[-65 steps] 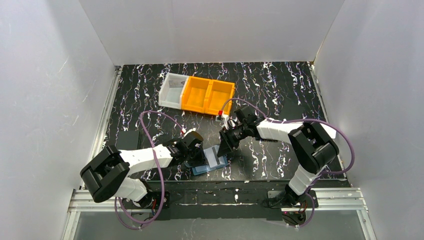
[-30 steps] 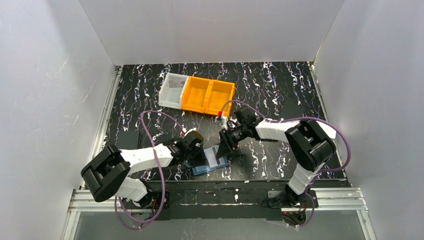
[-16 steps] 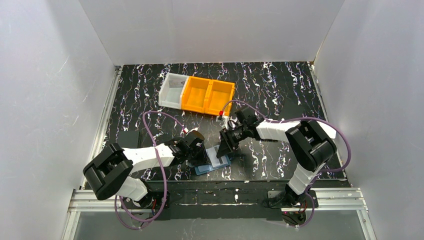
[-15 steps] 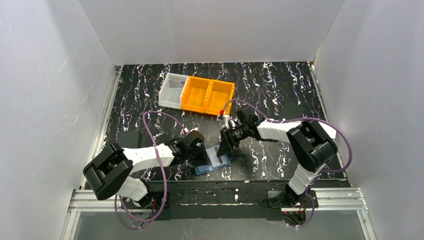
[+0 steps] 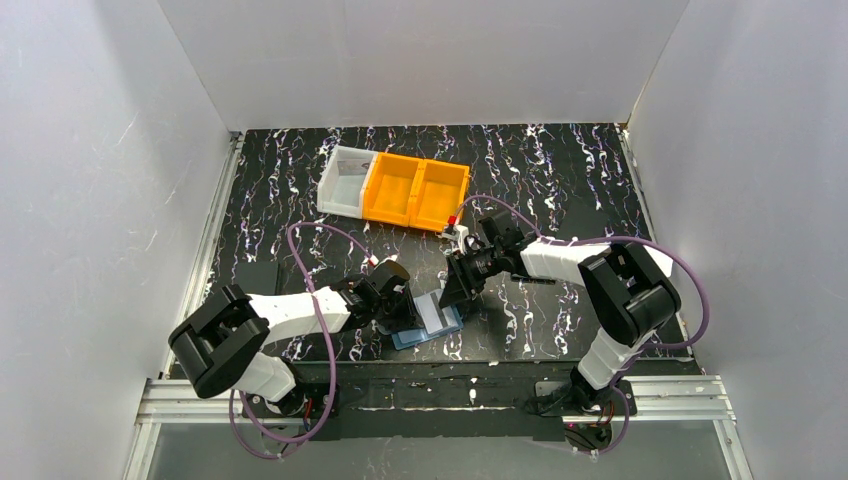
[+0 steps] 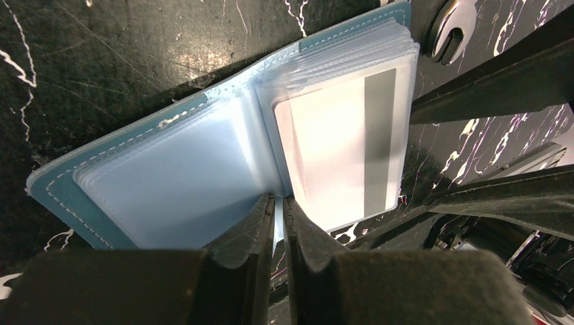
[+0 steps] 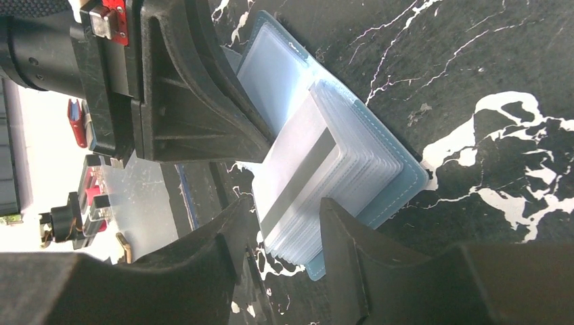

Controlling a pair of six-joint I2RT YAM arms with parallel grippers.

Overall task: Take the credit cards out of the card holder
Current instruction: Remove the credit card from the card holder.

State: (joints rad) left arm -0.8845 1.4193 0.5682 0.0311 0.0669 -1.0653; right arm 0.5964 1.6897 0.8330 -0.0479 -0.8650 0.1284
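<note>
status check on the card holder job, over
Left claw shut on card holder at the fold. Right claw open, straddling the pockets. Credit card not yet out. Nothing in the way.

Blue card holder (image 6: 189, 156), seemingly white credit card (image 6: 335, 156) grey-striped, black white-veined table (image 5: 560, 170), orange bins (image 5: 415, 192)

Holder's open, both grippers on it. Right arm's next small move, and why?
Probably close the right gripper on the striped card. Its jaws stand open astride the pocket stack with that card between them, and the left gripper is pinched at the fold of the card holder, steadying it. Whether the card clears its sleeve is unclear.
</note>
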